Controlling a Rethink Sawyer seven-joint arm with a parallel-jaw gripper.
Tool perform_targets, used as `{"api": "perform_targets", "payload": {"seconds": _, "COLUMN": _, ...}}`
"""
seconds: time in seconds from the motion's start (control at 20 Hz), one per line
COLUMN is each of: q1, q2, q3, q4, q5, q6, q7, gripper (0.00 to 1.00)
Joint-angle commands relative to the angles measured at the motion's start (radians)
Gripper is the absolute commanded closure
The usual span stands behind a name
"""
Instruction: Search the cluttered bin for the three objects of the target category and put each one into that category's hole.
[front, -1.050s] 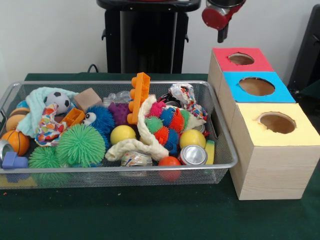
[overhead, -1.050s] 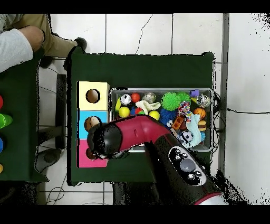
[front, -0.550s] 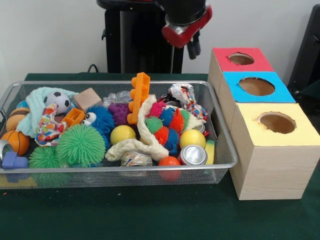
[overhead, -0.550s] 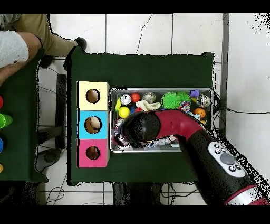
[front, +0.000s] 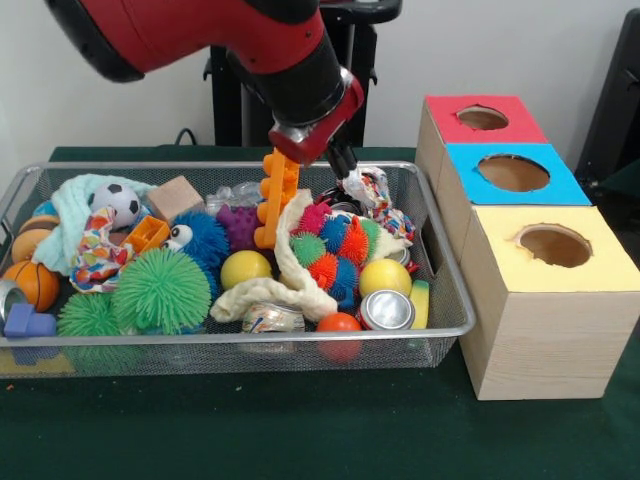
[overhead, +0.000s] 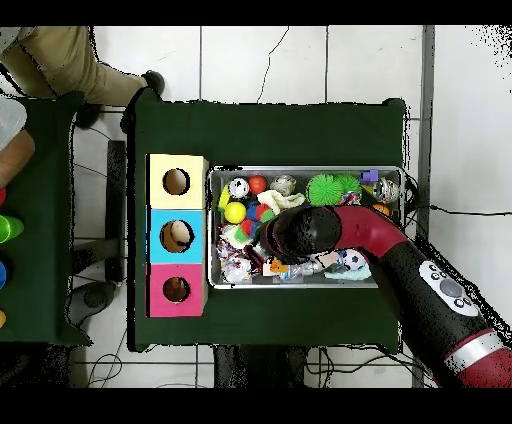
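A wire bin (front: 240, 338) holds a heap of toys: two yellow balls (front: 246, 268) (front: 385, 276), a soccer ball (front: 120, 200), a basketball (front: 32, 283), a silver can (front: 387, 310), a white rope toy (front: 290, 275) and an orange block (front: 280, 190). My gripper (front: 343, 165) hangs low over the bin's back middle, between the orange block and a knotted colourful rope (front: 375, 195). Nothing shows whether it holds anything. In the overhead view the arm's wrist (overhead: 300, 232) covers it. Right of the bin stands a wooden box with a red hole (front: 482, 118), a blue hole (front: 513, 172) and a yellow hole (front: 555, 245).
Green spiky balls (front: 162, 290) and a multicoloured spiky cluster (front: 335, 250) fill the bin's middle. The blue hole (overhead: 176, 235) has something pale inside. A person (overhead: 55, 60) stands at the overhead view's upper left, beside a second green table (overhead: 40, 250).
The arm has swung from above the red hole across to the bin and come down over its back middle. The person's arm has drawn back.
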Motion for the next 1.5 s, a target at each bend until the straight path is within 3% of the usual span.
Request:
{"api": "perform_targets", "payload": {"seconds": 0.05, "q1": 0.026, "q2": 0.15, "q3": 0.051, "q4": -0.237, "q5": -0.094, "q6": 0.099, "q7": -0.4, "gripper": 1.0}}
{"api": "perform_targets", "payload": {"seconds": 0.25, "q1": 0.03, "q2": 0.194, "q3": 0.043, "q4": -0.314, "q5": -0.11, "q6": 0.116, "q7": -0.436, "gripper": 1.0}}
{"api": "perform_targets", "payload": {"seconds": 0.45, "q1": -0.024, "q2": 0.231, "q3": 0.092, "q4": -0.267, "q5": -0.088, "q6": 0.029, "q7": -0.453, "gripper": 1.0}}
{"api": "perform_targets", "payload": {"seconds": 0.6, "q1": -0.021, "q2": 0.245, "q3": 0.087, "q4": -0.304, "q5": -0.119, "q6": 0.105, "q7": -0.565, "gripper": 1.0}}
{"api": "perform_targets", "payload": {"seconds": 0.75, "q1": -0.02, "q2": 0.237, "q3": 0.07, "q4": -0.336, "q5": -0.137, "q6": 0.136, "q7": -0.596, "gripper": 1.0}}
{"api": "perform_targets", "payload": {"seconds": 1.05, "q1": -0.06, "q2": 0.25, "q3": 0.09, "q4": -0.29, "q5": -0.133, "q6": 0.093, "q7": -0.631, "gripper": 1.0}}
{"api": "perform_targets", "payload": {"seconds": 1.25, "q1": -0.058, "q2": 0.209, "q3": 0.081, "q4": -0.32, "q5": -0.145, "q6": 0.127, "q7": -0.661, "gripper": 1.0}}
{"api": "perform_targets", "payload": {"seconds": 1.5, "q1": -0.041, "q2": 0.138, "q3": 0.073, "q4": -0.377, "q5": -0.132, "q6": 0.275, "q7": -0.724, "gripper": 1.0}}
